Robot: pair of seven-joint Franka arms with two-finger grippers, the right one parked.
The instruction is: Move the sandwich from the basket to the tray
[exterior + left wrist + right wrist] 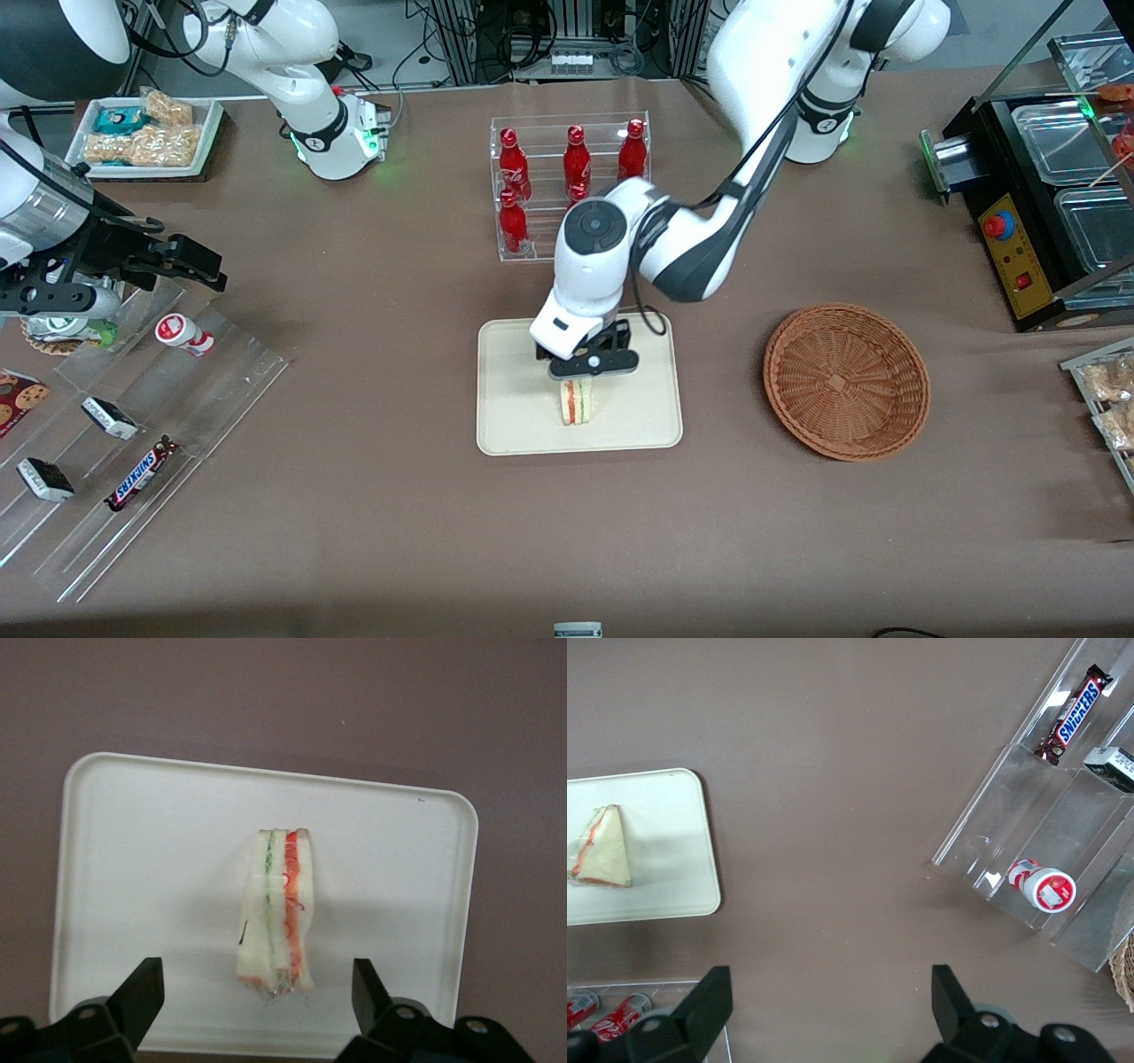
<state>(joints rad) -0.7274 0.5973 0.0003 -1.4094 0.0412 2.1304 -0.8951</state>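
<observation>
The sandwich (578, 403) (276, 904) (602, 850), a white wedge with red and green filling, stands on its edge on the cream tray (514, 416) (133, 859) (664, 833). My left gripper (585, 365) (255, 985) hangs open well above it. Its black fingers (142, 988) stand wide apart above the sandwich without touching it. The wicker basket (846, 381) lies empty beside the tray, toward the working arm's end of the table.
A clear rack of red bottles (571, 177) stands farther from the front camera than the tray. A stepped acrylic rack with snack bars (133, 425) and a white snack tray (146, 133) lie toward the parked arm's end. A black machine (1045, 195) sits at the working arm's end.
</observation>
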